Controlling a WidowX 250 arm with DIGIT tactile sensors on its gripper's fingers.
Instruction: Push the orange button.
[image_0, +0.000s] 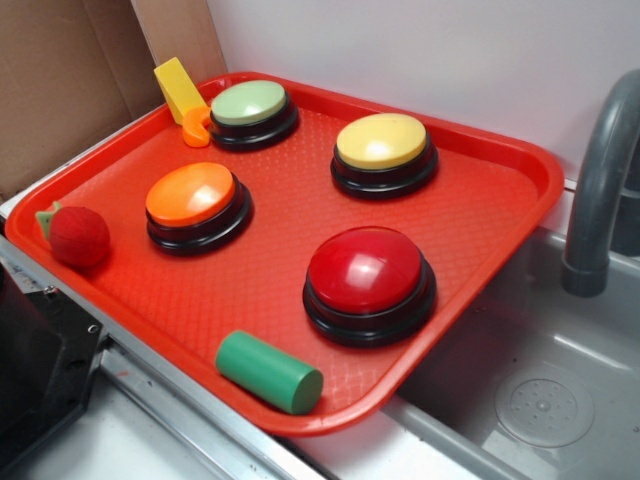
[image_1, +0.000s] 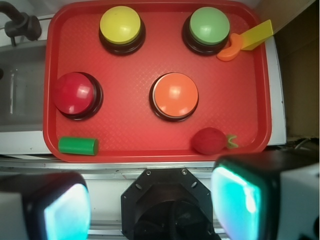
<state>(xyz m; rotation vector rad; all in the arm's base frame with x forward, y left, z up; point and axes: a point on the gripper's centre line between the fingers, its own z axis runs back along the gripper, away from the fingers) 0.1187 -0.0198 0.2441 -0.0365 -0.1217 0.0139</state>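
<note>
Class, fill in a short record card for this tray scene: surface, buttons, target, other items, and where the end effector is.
surface: red tray beside a grey sink
buttons: orange button, red button, yellow button, green button
target: orange button, not touched
other items: green cylinder, red strawberry toy, yellow block, orange C-shaped piece
end effector: end effector open, above the tray's near edge

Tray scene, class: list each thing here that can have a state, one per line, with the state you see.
orange button: upright, untouched
red button: upright, untouched
yellow button: upright, untouched
green button: upright, orange C-shaped piece beside its base
green cylinder: lying on its side
red strawberry toy: lying near the tray's edge
pincer: open, above the tray's near edge
</note>
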